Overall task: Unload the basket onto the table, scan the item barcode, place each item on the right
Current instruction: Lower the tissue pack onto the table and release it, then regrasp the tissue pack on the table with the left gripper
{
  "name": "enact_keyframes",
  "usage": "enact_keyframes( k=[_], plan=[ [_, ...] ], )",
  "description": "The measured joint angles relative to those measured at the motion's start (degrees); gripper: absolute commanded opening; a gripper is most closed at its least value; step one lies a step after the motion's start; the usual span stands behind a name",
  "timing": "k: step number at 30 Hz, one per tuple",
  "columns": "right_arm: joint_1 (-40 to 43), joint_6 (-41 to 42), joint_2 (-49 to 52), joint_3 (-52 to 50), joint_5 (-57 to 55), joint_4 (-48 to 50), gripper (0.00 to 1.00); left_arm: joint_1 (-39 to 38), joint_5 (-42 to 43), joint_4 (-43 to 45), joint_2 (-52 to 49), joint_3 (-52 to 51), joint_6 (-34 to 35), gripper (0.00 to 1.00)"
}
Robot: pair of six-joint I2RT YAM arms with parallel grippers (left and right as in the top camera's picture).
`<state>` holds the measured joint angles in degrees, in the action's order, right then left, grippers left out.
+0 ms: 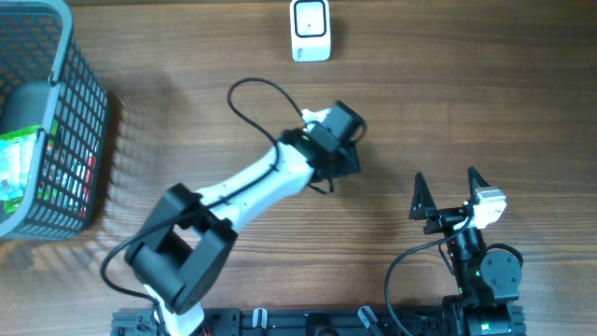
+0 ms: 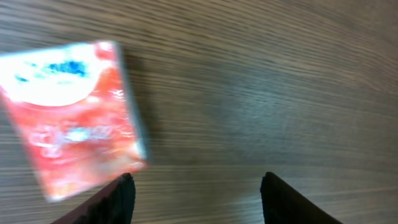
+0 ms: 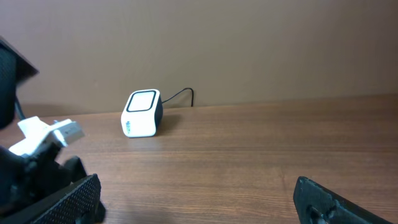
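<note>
Your R gripper (image 1: 446, 175) sits nearest the base on the right side, jaws spread wide w/ nothing between them. Its own cam shows both dark fingers at the bottom corners of the frame and only bare wood in the gap.

Further out, your L arm (image 1: 270, 177) reaches diagonally toward the middle of the table (image 1: 466, 84). The L gripper (image 2: 196, 198) points down at the wood, jaws apart, not holding anything. Btwn the two fingertips you see only table grain.

The item, a red packet (image 2: 74, 118) w/ a white-and-blue patch at its top, lies flat on the table just off to the left of the L gripper in the wrist cam. Its lower corner is right by the left fingertip (image 2: 121, 199); can't tell if they touch, since the pic is blurred. No barcode is readable on the face shown. From overhead you can't see the packet at all: the gripper body covers that spot.

At the left edge stands a grey mesh basket (image 1: 89, 112) w/ a green pack (image 1: 19, 163) inside, well apart from both arms.

Farthest out, at the back edge near centre, is the white scanner (image 1: 310, 30), upright, its cable (image 3: 180, 94) trailing behind it along the wall. It's well apart from the packet.
</note>
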<state>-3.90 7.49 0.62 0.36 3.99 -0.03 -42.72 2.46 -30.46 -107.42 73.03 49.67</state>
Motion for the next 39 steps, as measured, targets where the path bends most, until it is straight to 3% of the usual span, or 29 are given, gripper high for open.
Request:
enact_keyframes(
  k=[6, 18, 20, 22, 23, 25, 27, 30, 33, 39],
  plan=[
    [0.0, 0.0, 0.0, 0.0, 0.0, 0.0, 1.0, -6.2, -6.6, 6.3, -4.7, 0.0, 3.6, 0.27],
    [0.0, 0.0, 0.0, 0.0, 0.0, 0.0, 1.0, -5.6, -19.2, -0.5, -5.9, 0.0, 3.9, 0.24],
    [0.0, 0.0, 0.0, 0.0, 0.0, 0.0, 1.0, -5.5, -20.2, -0.9, -5.9, 0.0, 3.9, 0.29],
    [0.0, 0.0, 0.0, 0.0, 0.0, 0.0, 1.0, -5.3, -20.2, -1.0, -5.9, 0.0, 3.8, 0.41],
    [0.0, 0.0, 0.0, 0.0, 0.0, 0.0, 0.99, -5.2, -19.9, -1.0, -5.9, 0.0, 3.3, 0.48],
    [0.0, 0.0, 0.0, 0.0, 0.0, 0.0, 0.99, -4.8, -17.2, -1.6, -5.5, 0.3, 1.1, 0.75],
    [0.0, 0.0, 0.0, 0.0, 0.0, 0.0, 1.0, -3.9, -14.2, -4.2, -4.1, 1.8, -2.3, 0.83],
    [0.0, 0.0, 0.0, 0.0, 0.0, 0.0, 1.0, -0.1, -10.6, -10.4, 1.9, 6.4, -7.3, 0.89],
    [0.0, 0.0, 0.0, 0.0, 0.0, 0.0, 1.0, 6.7, -6.6, -15.1, 8.0, 9.0, -14.0, 0.82],
    [0.0, 0.0, 0.0, 0.0, 0.0, 0.0, 1.0, 15.3, -0.8, -19.9, 6.4, 7.5, -29.7, 0.74]
  ],
)
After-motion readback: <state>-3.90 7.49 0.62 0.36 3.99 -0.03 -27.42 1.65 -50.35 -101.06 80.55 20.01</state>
